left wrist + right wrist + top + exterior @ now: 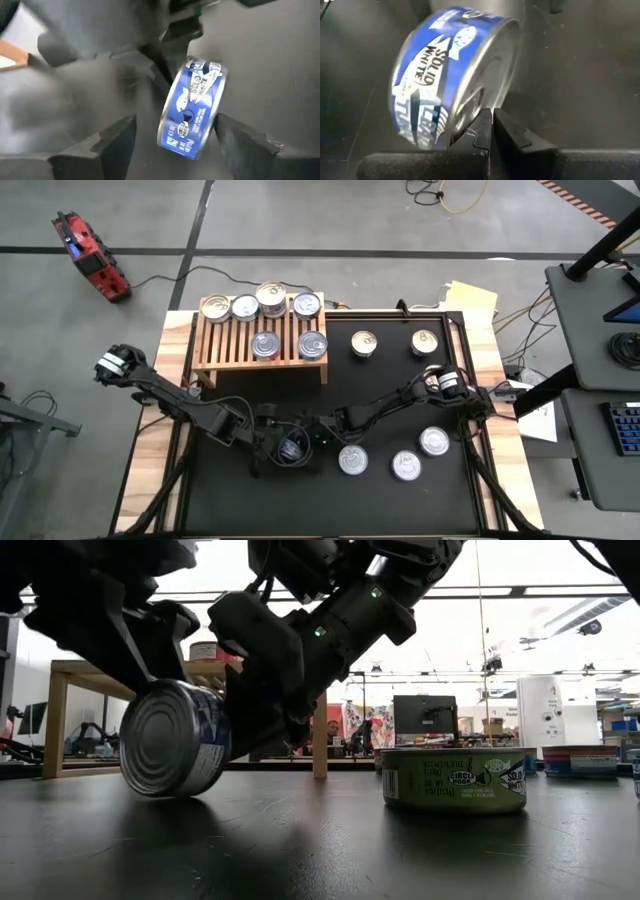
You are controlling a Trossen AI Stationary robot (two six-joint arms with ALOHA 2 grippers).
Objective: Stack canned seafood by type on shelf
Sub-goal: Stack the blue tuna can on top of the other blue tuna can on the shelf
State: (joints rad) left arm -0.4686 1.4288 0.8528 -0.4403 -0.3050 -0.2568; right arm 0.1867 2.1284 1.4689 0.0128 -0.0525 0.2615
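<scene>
Black tabletop: a blue-labelled round metal tin [192,107] stands on edge between the left gripper's [172,137] spread fingers, propped by the right gripper's [492,127] pressed-together tips. Next, likely laying it flat for regrasping.

Tilted can [192,107]: royal blue label, white lettering, a white fish drawing, bare silver lid and rim. Flat can [455,780]: olive-green label with white and dark print, silver lid. Shelf [215,352]: pale honey wood in parallel slats. Table mat [400,405]: matte black, edged by light wood. Both arms dark, probably black. Toolbox [90,258] on grey floor: red and black.
</scene>
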